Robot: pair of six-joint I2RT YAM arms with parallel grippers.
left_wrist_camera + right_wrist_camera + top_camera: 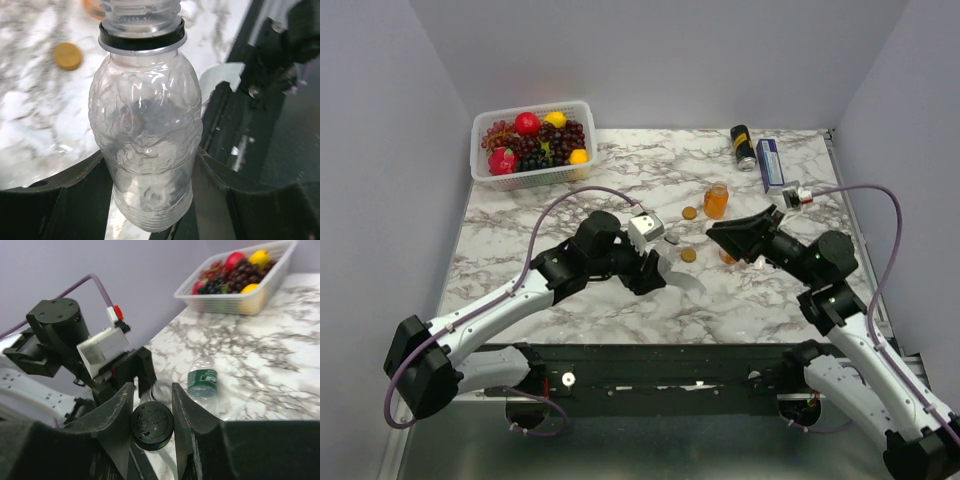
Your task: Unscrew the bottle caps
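Round black plastic cap (152, 425) pinched in right tool (152, 407).

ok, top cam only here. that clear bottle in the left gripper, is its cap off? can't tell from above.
Observer: Off. The left wrist view shows the clear bottle clamped low on its body by the left gripper, with its neck bare above a black ring.
Operator: so where's the cap?
Observer: The right wrist view has a black cap pinched between the fingers of the right gripper.
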